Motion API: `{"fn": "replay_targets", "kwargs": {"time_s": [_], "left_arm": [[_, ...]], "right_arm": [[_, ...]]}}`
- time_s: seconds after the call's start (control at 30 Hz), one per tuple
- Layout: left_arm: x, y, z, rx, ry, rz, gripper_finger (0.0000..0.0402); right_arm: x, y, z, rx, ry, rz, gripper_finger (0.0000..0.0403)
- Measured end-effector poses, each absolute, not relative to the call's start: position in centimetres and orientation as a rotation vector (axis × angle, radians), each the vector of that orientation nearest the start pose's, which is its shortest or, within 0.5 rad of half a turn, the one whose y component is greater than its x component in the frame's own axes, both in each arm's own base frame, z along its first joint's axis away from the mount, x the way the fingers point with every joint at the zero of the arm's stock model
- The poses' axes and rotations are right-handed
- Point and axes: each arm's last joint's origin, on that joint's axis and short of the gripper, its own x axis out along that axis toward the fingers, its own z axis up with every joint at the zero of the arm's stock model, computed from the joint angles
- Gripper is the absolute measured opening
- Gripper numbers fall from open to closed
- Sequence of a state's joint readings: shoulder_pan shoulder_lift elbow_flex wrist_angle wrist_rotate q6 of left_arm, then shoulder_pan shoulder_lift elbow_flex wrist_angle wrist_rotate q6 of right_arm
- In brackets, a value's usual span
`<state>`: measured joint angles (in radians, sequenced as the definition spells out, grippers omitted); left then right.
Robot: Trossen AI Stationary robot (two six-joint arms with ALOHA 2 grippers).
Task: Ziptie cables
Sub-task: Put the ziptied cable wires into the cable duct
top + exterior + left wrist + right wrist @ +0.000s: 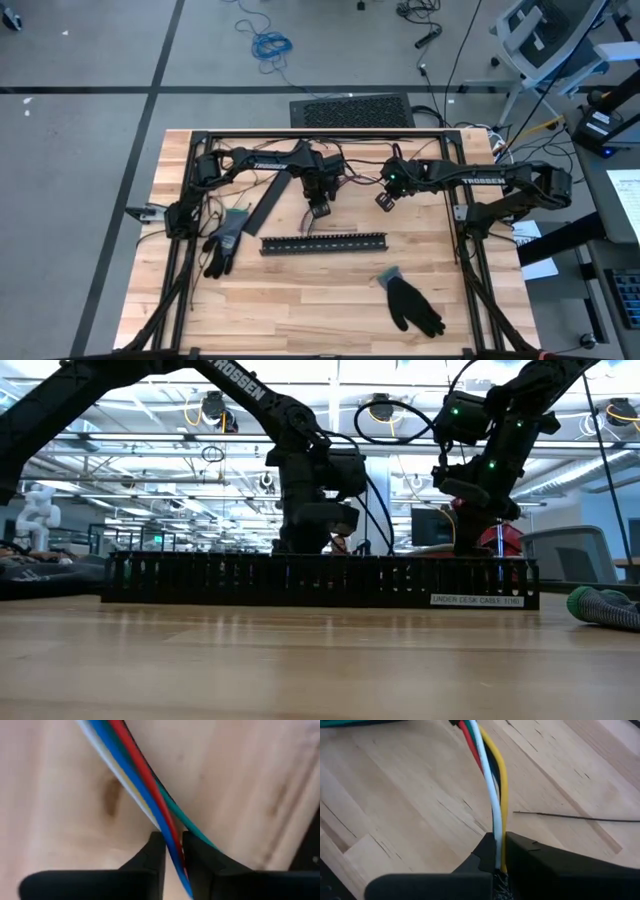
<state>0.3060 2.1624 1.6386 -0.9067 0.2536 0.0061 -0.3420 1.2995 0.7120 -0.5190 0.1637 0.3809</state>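
The cables are a bundle of thin coloured wires: blue, red, white, yellow and green in the left wrist view (135,775), white, yellow, red and dark in the right wrist view (492,780). My left gripper (172,840) is slightly open around the bundle above the table's middle (320,208). My right gripper (499,840) is shut on it further right (386,198). Both stand just beyond the black slotted strip (325,243), which lies flat on the wood. My left gripper has the bundle (167,827) loosely between its two fingers, which lie across the wires and come steeply from above. The wires run straight away from the fingers over the wood. Which stretch of the bundle it has cannot be told. My right gripper pinches the white and yellow wires (497,827), with the others beside them, between its two fingers. The fingers slant down from above and lie across the wires. The bundle leads away from the fingertips in a gentle curve above the table.
A dark glove (225,242) lies left of the strip and another (412,305) near the front right. A flat black bar (268,200) lies aslant by the left arm. A single thin black strand (570,817) lies on the wood. Bare wood spans the near side.
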Motion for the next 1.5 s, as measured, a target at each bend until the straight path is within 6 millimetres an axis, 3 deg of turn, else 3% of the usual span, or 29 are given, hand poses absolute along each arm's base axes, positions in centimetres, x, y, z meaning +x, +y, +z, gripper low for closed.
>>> {"fn": "replay_targets", "kwargs": {"time_s": [0.27, 0.5, 0.6, 0.7, 0.8, 0.97, 1.13, 1.37, 1.5], "left_arm": [[40.1, 12.8, 16.1, -0.489, 1.377, -0.022, 0.0173], [41.2, 14.7, 18.8, -0.479, 1.269, 0.066, 0.0239], [41.1, 15.7, 19.5, -0.510, 1.244, 0.116, 0.0241], [40.7, 15.9, 18.9, -0.524, 1.276, 0.164, 0.0242], [40.6, 14.9, 17.3, -0.496, 1.320, 0.193, 0.0242], [42.0, 14.0, 16.3, -0.604, 1.231, 0.245, 0.0242], [42.7, 13.0, 15.5, -0.513, 1.238, 0.326, 0.0242], [42.9, 12.7, 14.7, -0.442, 1.251, 0.418, 0.0242], [42.3, 13.1, 13.8, -0.555, 1.281, 0.423, 0.0242]], "right_arm": [[21.5, -8.1, 18.6, 0.429, 1.014, -0.651, 0.0004], [21.5, -8.4, 18.7, 0.399, 1.003, -0.670, 0.0004], [21.5, -8.5, 18.7, 0.397, 1.003, -0.671, 0.0004], [21.4, -8.7, 18.7, 0.400, 1.002, -0.676, 0.0004], [21.4, -8.8, 18.7, 0.403, 1.002, -0.681, 0.0004], [21.4, -8.8, 18.7, 0.404, 1.002, -0.681, 0.0004], [21.4, -8.8, 18.7, 0.404, 1.002, -0.681, 0.0004], [21.4, -8.8, 18.7, 0.405, 1.005, -0.676, 0.0004], [21.4, -8.8, 18.7, 0.398, 1.007, -0.670, 0.0004]]}}
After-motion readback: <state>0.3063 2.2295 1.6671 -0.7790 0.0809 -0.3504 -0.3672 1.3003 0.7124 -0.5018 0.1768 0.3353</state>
